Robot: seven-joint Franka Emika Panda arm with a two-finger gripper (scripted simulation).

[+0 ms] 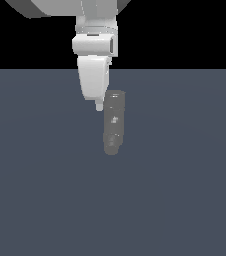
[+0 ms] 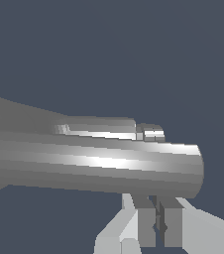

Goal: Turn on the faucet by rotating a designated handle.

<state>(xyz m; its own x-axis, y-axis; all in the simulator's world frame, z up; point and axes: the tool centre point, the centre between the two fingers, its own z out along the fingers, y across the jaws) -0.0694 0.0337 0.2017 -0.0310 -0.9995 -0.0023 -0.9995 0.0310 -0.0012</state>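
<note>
I worry: gripper (image 1: 99,106) hangs just beside faucet (image 1: 114,121) top, middle of exterior frame. Fingers look pressed together, holding nothing. Could bump big grey body, miss handle. I can't pick out handle for sure. Faucet: dark grey, ringed, pale specks, lying on floor (image 1: 185,200).

Faucet body filling the wrist view

The grey faucet (image 2: 99,166) lies across the frame as a long shiny cylinder with a smaller ringed part behind it; the gripper (image 2: 159,223) sits just beside it, its two fingers (image 2: 144,225) nearly touching each other.
</note>
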